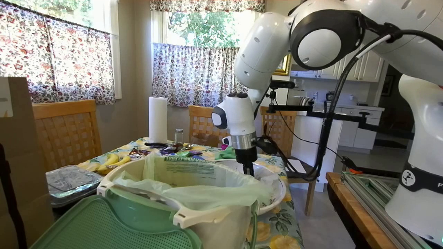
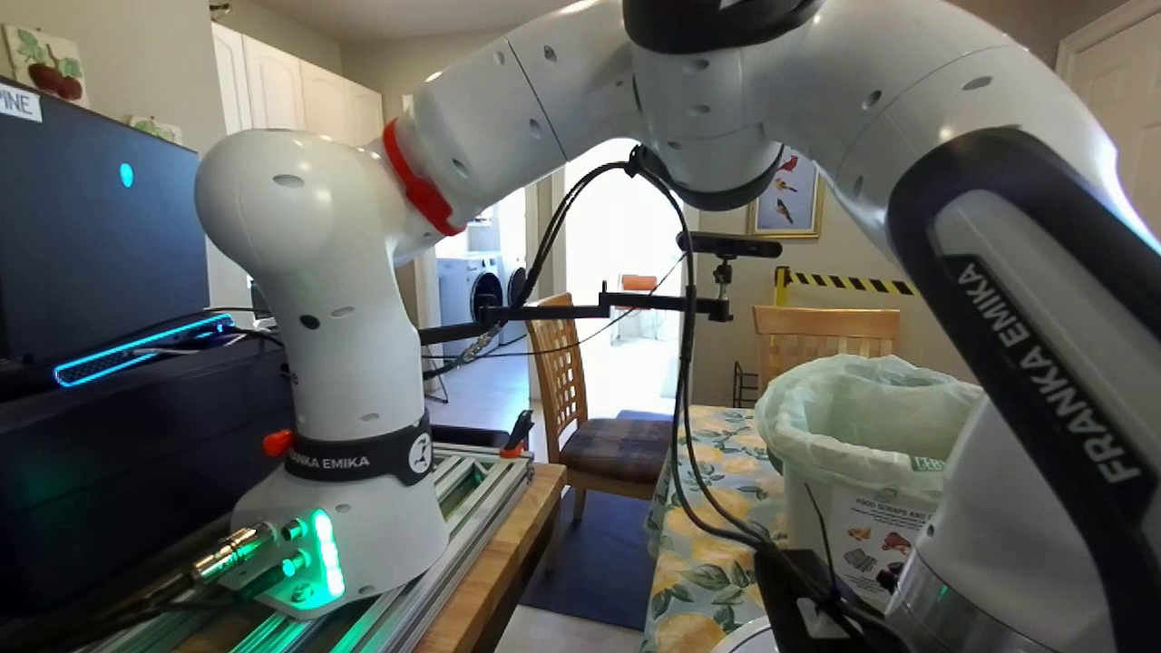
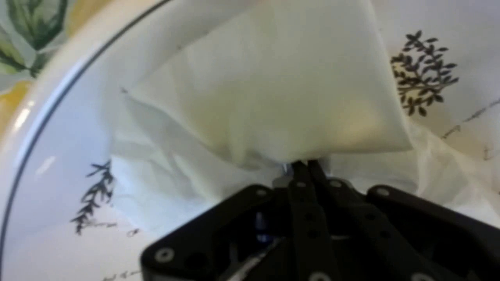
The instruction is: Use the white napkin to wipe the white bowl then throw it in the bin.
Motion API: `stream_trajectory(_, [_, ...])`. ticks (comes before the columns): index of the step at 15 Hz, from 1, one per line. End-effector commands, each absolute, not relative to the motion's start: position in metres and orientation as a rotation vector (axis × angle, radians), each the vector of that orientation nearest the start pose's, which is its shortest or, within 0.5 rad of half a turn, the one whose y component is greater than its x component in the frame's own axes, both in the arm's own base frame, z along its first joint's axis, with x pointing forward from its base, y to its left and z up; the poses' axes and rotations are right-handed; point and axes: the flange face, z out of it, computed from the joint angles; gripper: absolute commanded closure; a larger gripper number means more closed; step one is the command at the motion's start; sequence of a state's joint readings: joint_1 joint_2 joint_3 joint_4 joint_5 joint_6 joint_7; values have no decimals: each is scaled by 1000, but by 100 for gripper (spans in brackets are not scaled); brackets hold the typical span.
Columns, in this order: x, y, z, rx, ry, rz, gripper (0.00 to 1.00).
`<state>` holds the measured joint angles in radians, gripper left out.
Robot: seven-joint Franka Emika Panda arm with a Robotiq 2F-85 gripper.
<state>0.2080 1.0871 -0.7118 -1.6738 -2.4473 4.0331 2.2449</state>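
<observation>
The white napkin (image 3: 265,89) lies creased and folded over inside the white bowl (image 3: 50,128), in the wrist view. My gripper (image 3: 306,166) points down with its fingers pressed together, pinching the napkin; a fold of it hides the very tips. The bowl's dark rim line and leaf drawings show around the cloth. In an exterior view the gripper (image 1: 248,169) reaches down into the bowl (image 1: 277,200), which stands partly behind the bin (image 1: 225,231). That bin is large and pale, lined with a translucent greenish bag, and shows in both exterior views.
A green perforated lid (image 1: 114,224) hangs at the bin's near side. Bananas (image 1: 112,164), a foil-covered tray (image 1: 74,180), a paper towel roll (image 1: 158,119), a glass jar (image 1: 178,136) and a green cloth (image 1: 226,153) share the flowered table. Loose cables (image 2: 687,408) run along the arm.
</observation>
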Motion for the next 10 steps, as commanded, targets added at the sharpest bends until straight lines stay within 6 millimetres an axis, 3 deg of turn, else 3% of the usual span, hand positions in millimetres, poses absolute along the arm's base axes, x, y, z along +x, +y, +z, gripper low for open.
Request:
stream_trajectory(1, [460,-155,81,-3305,-171,425,100])
stream_trajectory(10, [484,-167,79,-3483,72,30,100])
